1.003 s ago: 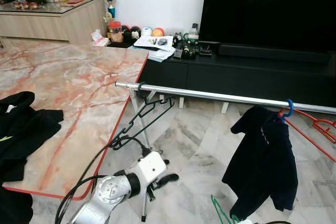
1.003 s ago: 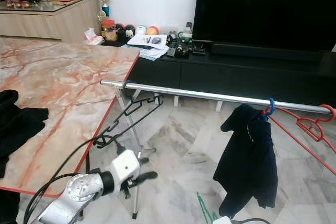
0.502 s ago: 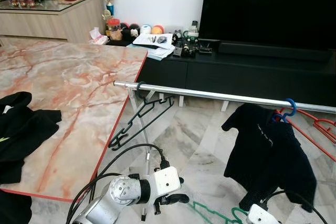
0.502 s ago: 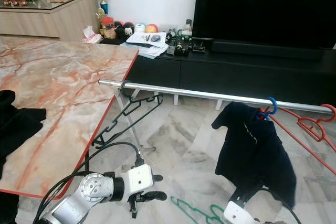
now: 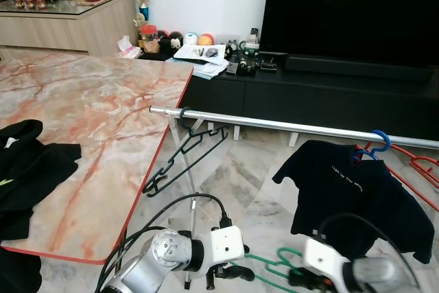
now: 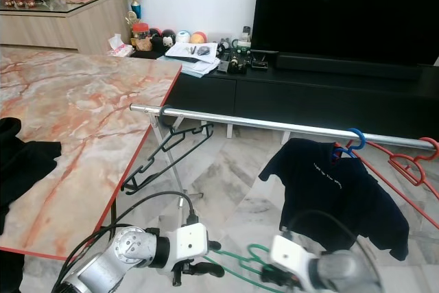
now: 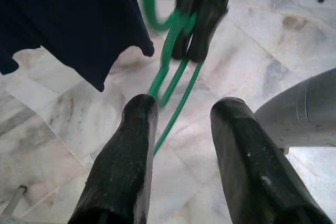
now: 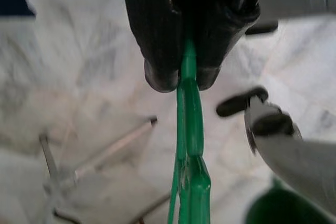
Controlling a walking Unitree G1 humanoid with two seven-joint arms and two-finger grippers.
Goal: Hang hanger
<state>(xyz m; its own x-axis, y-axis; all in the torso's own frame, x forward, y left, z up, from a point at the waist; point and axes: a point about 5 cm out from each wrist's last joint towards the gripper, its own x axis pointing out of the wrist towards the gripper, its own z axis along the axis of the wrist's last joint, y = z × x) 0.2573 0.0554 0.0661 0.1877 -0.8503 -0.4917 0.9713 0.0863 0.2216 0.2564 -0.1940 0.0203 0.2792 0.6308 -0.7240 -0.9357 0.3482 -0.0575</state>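
Grippers meet low over the floor, below the rail (image 5: 295, 126). The right gripper (image 8: 181, 80) is pinched tight on the green hanger (image 5: 271, 264); the left gripper (image 7: 181, 129) has its fingers spread either side of the wire, gripping nothing. The hanger lies roughly level, long axis running between the two grippers, hook curling beside the right one. It looks like the handover stage; next the left gripper must close on the hanger and take it from the right one, before it is lifted, hook uppermost, onto the rail between the black hanger (image 5: 184, 156) and the dark shirt (image 5: 350, 193).
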